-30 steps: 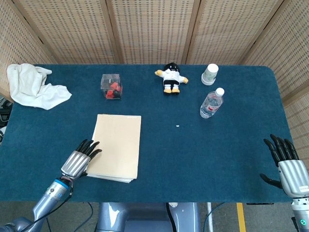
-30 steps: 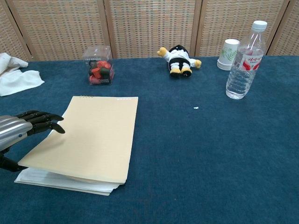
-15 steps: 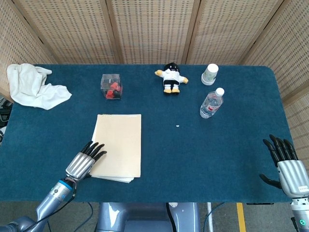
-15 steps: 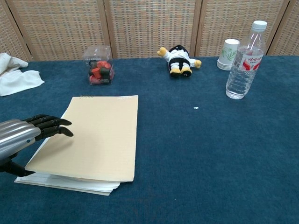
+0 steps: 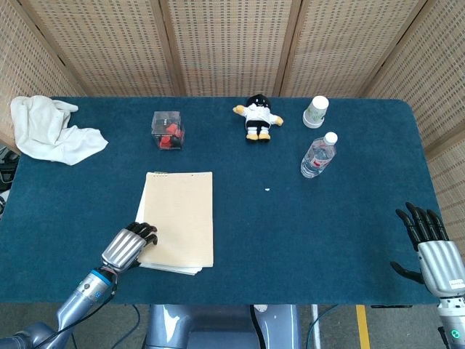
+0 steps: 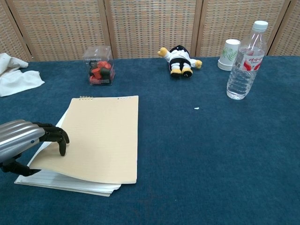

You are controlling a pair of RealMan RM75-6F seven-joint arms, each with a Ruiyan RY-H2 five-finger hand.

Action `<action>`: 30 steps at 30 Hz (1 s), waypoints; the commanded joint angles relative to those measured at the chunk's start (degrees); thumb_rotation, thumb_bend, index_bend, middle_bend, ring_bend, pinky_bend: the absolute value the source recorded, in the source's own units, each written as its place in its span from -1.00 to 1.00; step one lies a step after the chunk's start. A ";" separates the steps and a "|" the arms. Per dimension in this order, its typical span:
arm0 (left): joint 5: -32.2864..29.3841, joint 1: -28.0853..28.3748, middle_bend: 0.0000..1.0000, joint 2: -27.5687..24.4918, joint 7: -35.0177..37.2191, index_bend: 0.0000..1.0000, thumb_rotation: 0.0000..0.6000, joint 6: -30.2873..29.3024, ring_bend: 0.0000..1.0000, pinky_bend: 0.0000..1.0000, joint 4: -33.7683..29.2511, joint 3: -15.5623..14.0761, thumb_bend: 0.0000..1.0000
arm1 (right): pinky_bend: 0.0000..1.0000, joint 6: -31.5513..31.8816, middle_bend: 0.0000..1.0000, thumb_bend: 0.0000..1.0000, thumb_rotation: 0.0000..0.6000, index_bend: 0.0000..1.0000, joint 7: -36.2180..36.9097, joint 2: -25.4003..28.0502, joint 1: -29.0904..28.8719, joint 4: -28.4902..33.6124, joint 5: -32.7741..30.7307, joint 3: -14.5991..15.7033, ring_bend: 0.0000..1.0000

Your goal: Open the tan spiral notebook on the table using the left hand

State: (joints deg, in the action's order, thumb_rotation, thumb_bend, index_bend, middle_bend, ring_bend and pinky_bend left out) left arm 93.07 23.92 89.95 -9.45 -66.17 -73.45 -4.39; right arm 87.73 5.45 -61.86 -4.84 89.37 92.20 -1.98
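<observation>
The tan spiral notebook (image 5: 182,217) (image 6: 101,138) lies left of the table's middle, its spiral at the far edge. My left hand (image 5: 129,246) (image 6: 22,139) is at its near-left corner, fingers curled down over the tan cover's left edge and thumb underneath. The cover there stands raised off the white pages (image 6: 56,182). My right hand (image 5: 429,243) hovers near the table's near-right edge, fingers spread and holding nothing; only the head view shows it.
At the back left lies a white cloth (image 5: 47,131) (image 6: 14,77). A clear box of red pieces (image 5: 167,129) (image 6: 99,71), a plush toy (image 5: 256,118) (image 6: 180,58), a paper cup (image 5: 316,112) (image 6: 229,54) and a water bottle (image 5: 318,155) (image 6: 244,61) stand further back.
My left hand's fingers, stretched flat a second ago, have slid right onto the cover and curled down over its edge. The cover's near-left corner has risen slightly. The right hand has not moved.
</observation>
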 commanded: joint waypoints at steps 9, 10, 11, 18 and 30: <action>1.76 0.41 0.13 1.32 5.28 0.70 1.00 -2.65 -0.16 -0.05 2.69 0.24 0.22 | -1.00 -0.03 -1.00 -1.00 1.00 -1.00 -0.02 0.01 -0.02 0.05 0.15 0.08 -1.00; 2.06 0.39 0.15 1.42 5.80 0.72 1.00 -3.13 -0.15 -0.04 3.07 0.21 0.24 | -1.00 -0.05 -1.00 -1.00 1.00 -1.00 0.02 0.01 -0.02 0.04 0.14 0.09 -1.00; 2.30 0.35 0.16 1.49 6.51 0.73 1.00 -3.64 -0.14 -0.03 3.32 0.21 0.24 | -1.00 -0.08 -1.00 -1.00 1.00 -1.00 0.10 0.01 -0.03 0.04 0.14 0.10 -1.00; 3.99 0.05 0.18 -0.36 11.13 0.75 1.00 -6.51 -0.13 -0.03 3.16 -0.52 0.25 | -1.00 -0.17 -1.00 -1.00 1.00 -1.00 0.17 -0.03 -0.09 0.00 0.31 0.20 -1.00; 12.10 -3.28 0.19 -9.58 20.46 0.76 1.00 -16.52 -0.11 -0.01 1.29 -7.23 0.25 | -1.00 -0.15 -1.00 -1.00 1.00 -1.00 -0.89 -0.38 -0.05 0.02 0.75 0.49 -1.00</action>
State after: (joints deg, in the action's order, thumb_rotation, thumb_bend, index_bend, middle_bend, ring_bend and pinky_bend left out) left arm 104.22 21.42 81.51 9.75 -81.38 -71.79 -10.50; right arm 87.59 4.62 -62.21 -4.89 89.37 92.92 -1.51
